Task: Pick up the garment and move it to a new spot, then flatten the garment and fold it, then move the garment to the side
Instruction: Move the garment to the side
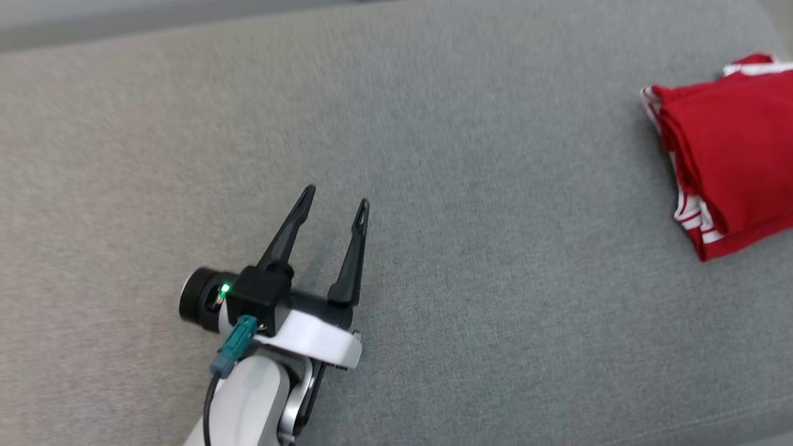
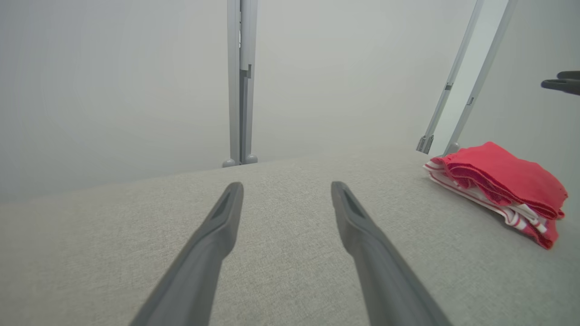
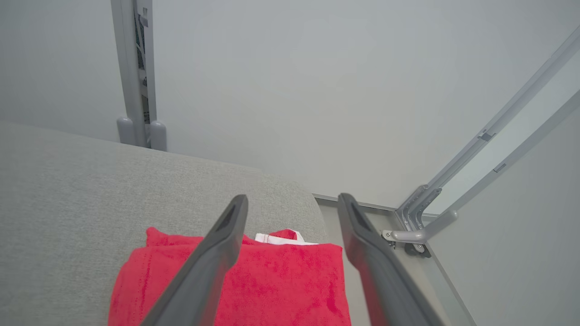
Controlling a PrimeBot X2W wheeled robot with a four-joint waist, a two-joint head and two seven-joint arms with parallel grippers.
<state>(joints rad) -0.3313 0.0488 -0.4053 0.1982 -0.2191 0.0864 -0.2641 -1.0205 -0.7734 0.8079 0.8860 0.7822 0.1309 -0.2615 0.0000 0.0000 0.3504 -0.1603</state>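
The garment (image 1: pixel 731 155) is red with white striped trim and lies folded at the right edge of the grey padded surface (image 1: pixel 433 155). My left gripper (image 1: pixel 334 204) hovers over the middle-left of the surface, open and empty, well to the left of the garment. From the left wrist, the garment (image 2: pixel 503 190) sits at the right as a layered stack, far from my left gripper (image 2: pixel 285 190). My right gripper (image 3: pixel 292 203) hangs above the garment (image 3: pixel 281 280), open, with nothing between its fingers. Two dark fingertips (image 2: pixel 562 82) of the other arm poke in at the left wrist view's right edge.
Grey metal frame posts (image 2: pixel 241 81) stand behind the surface against a pale wall. A metal corner bracket (image 3: pixel 414 217) and slanted rails sit just past the surface's rounded far corner (image 3: pixel 312 203), close to the garment.
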